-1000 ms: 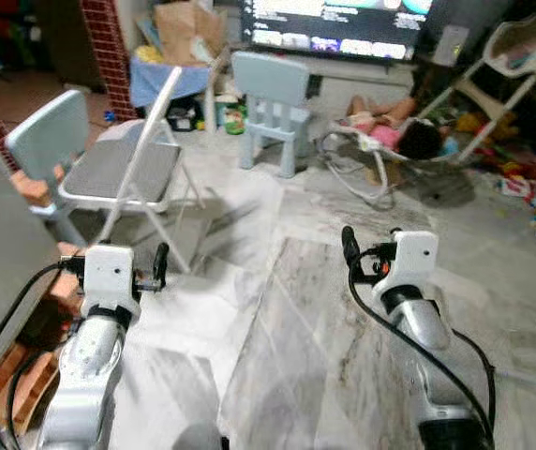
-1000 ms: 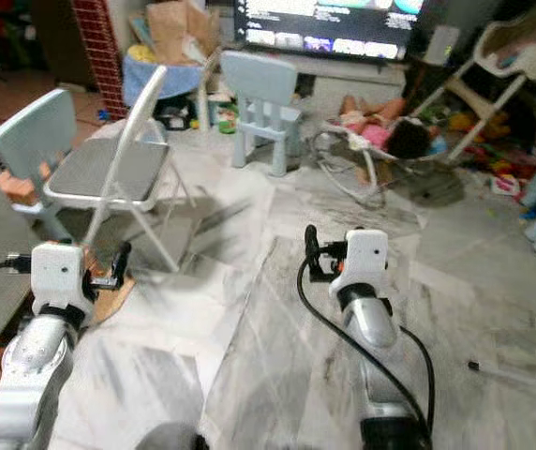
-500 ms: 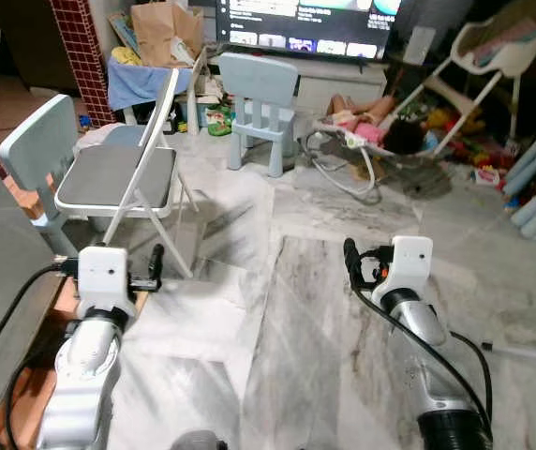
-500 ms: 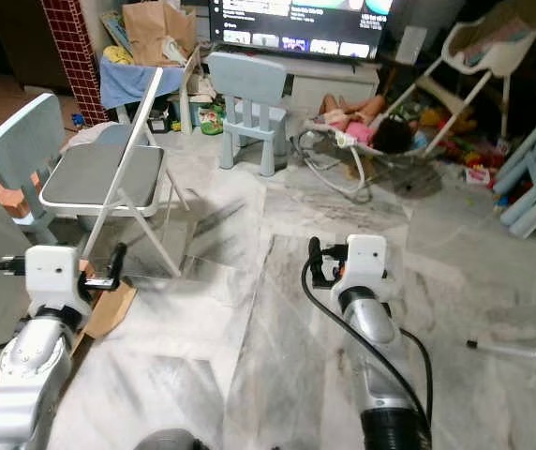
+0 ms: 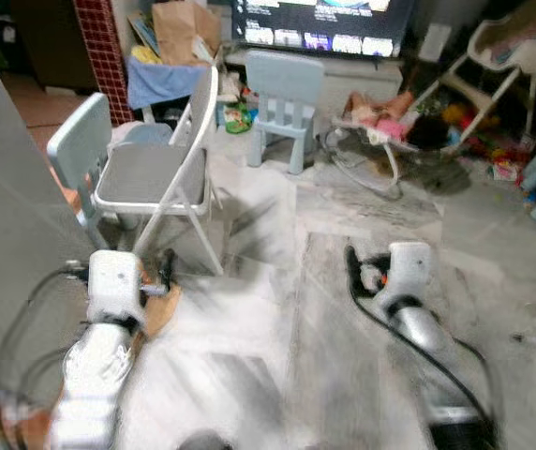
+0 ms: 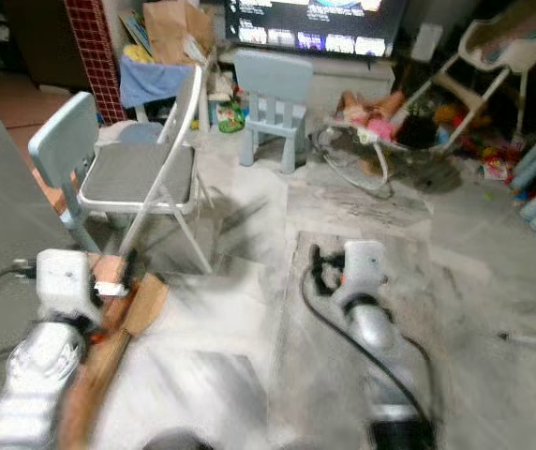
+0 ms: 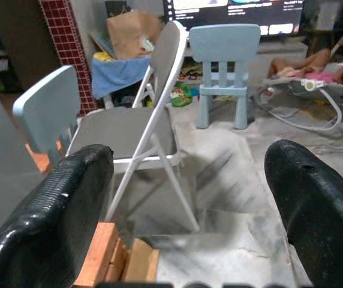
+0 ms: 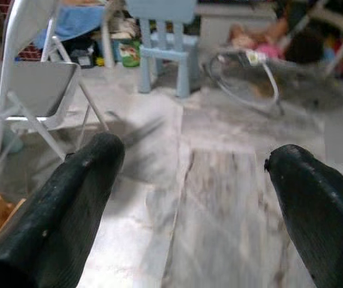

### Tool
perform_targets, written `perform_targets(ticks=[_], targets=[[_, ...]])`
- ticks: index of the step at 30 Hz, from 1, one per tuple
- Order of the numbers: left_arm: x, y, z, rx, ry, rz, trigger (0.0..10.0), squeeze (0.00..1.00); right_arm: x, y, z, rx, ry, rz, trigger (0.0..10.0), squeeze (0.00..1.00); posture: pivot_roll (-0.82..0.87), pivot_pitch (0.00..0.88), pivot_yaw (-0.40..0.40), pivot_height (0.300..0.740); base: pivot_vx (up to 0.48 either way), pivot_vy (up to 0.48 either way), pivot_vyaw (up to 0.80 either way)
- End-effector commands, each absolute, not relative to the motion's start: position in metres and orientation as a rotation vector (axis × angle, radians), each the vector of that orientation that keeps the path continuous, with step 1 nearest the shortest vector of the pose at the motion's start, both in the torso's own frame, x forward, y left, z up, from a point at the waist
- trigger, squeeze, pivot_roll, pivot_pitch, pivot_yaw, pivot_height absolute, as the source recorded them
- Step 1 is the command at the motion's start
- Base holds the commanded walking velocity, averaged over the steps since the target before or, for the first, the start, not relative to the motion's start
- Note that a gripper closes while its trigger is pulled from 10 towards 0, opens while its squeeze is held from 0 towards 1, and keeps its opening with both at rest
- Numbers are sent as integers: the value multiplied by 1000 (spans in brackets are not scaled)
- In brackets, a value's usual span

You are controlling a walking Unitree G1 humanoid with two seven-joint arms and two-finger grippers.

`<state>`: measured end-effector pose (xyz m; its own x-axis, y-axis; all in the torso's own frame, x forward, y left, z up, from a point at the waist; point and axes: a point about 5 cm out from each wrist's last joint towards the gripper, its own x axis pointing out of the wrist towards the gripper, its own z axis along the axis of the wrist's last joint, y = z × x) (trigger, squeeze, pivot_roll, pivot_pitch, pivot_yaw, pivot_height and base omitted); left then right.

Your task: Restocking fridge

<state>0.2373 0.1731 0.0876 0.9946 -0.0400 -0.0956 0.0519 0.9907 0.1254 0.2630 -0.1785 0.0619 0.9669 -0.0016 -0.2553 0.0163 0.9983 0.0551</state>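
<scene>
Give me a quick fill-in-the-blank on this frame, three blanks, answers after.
1. The grey folding chair stands on the robot's ____ side.
2. Both the left end effector and the right end effector are ____, holding nothing.
3. The small blue chair stands in front of the ____.

Answers: left; open; TV

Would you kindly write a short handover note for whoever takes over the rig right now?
Left gripper: open and holding nothing, low in front of the robot.
Right gripper: open and holding nothing, also low in front.
Job's things: I can make out the fridge on the left but no groceries. Ahead on the marble floor stand a grey folding chair, a small light blue chair and, further back, a baby bouncer below the TV.
Done: nothing of the restocking that the pictures show.
Left: find the items, then stock them. The head views are blurred, so the robot is probably moving.
</scene>
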Motion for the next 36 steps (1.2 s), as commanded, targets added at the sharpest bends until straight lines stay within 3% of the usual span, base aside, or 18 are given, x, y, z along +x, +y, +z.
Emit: perform_targets(ticks=[1, 7, 12, 17, 20, 23, 36], targets=[[238, 177, 93, 150, 72, -36, 10000, 0, 268, -173, 71, -13, 214, 4, 10000, 0, 128, 0, -45, 740, 0, 450, 0], [235, 175, 91, 157, 76, -40, 10000, 0, 269, -171, 71, 2, 221, 45, 10000, 0, 137, 0, -54, 740, 0, 443, 0], [238, 173, 99, 175, 28, -50, 10000, 0, 272, -168, 76, -4, 196, 75, 10000, 0, 144, 0, -63, 740, 0, 0, 95], [237, 174, 101, 175, 14, -46, 10000, 0, 272, -168, 75, -13, 202, 71, 10000, 0, 140, 0, -63, 740, 0, 0, 800], [233, 174, 99, 81, 50, -61, 10000, 0, 269, -168, 73, 20, 215, 57, 10000, 0, 135, 0, -61, 740, 0, 0, 800], [229, 174, 100, 126, 45, -72, 10000, 0, 263, -170, 70, 32, 229, 41, 10000, 0, 135, 0, -63, 740, 0, 0, 627], [228, 177, 103, 183, 53, -75, 10000, 0, 272, -178, 75, 24, 238, -19, 10000, 0, 149, 0, -75, 740, 0, 97, 0]])
